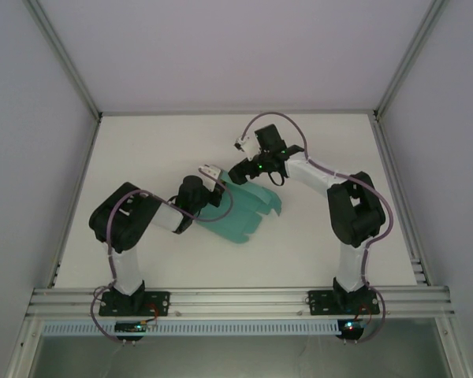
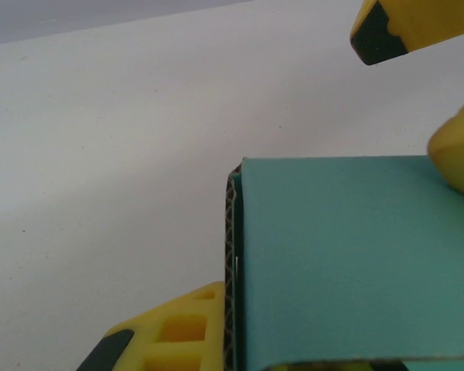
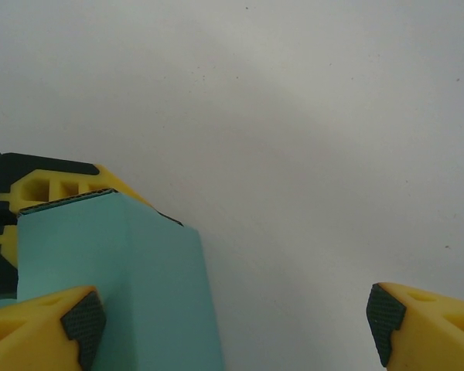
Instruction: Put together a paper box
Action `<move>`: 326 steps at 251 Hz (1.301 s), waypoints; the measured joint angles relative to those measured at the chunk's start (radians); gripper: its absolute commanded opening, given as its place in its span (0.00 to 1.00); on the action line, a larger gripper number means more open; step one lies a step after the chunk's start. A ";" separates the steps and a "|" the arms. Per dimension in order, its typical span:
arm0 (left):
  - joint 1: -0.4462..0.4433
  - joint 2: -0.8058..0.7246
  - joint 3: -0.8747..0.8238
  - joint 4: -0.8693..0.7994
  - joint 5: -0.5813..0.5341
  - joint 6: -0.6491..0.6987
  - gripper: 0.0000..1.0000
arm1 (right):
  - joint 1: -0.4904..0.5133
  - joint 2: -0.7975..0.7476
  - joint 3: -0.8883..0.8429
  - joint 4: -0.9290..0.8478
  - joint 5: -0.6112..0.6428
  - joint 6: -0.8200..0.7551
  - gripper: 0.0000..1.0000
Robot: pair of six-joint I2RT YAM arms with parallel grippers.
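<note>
The paper box (image 1: 248, 213) is a teal-green card sheet, partly folded, lying mid-table between the two arms. My left gripper (image 1: 211, 183) holds its far-left raised part. In the left wrist view, the left gripper (image 2: 236, 348) is shut on the doubled card edge of the paper box (image 2: 356, 263), one yellow finger (image 2: 178, 336) pressed against it and the other hidden behind the panel. My right gripper (image 3: 232, 328) stands wide open, its left fingertip (image 3: 81, 325) at the face of the upright teal panel (image 3: 131, 286), its right one over bare table.
The white tabletop (image 1: 158, 150) runs to grey walls at the back and sides, with an aluminium rail (image 1: 236, 299) along the near edge. The right gripper's yellow fingertips (image 2: 379, 31) hang at the top right of the left wrist view.
</note>
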 measured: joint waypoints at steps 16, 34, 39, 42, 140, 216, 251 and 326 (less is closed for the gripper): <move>0.000 0.001 0.000 -0.004 -0.003 -0.010 0.20 | 0.002 0.000 -0.012 0.008 0.004 -0.002 0.90; 0.000 0.001 0.000 -0.010 -0.006 -0.016 0.22 | 0.005 0.000 -0.022 0.026 0.005 -0.002 0.90; 0.000 0.001 0.000 -0.012 -0.007 -0.018 0.22 | 0.005 0.000 -0.024 0.031 0.005 -0.003 0.90; 0.000 0.001 0.000 -0.014 -0.009 -0.019 0.22 | 0.006 0.000 -0.025 0.034 0.005 -0.003 0.90; -0.005 0.002 0.034 -0.058 -0.092 -0.031 0.14 | 0.011 -0.001 -0.033 0.071 0.016 -0.029 0.90; -0.011 0.006 0.095 -0.143 -0.058 -0.019 0.00 | -0.003 -0.056 -0.088 0.089 0.055 -0.021 0.94; 0.006 -0.056 0.095 -0.237 -0.058 -0.079 0.00 | -0.018 -0.232 -0.222 0.041 0.072 0.037 0.95; 0.202 -0.217 0.081 -0.317 0.216 -0.297 0.00 | -0.113 -0.600 -0.446 0.039 -0.090 0.163 0.87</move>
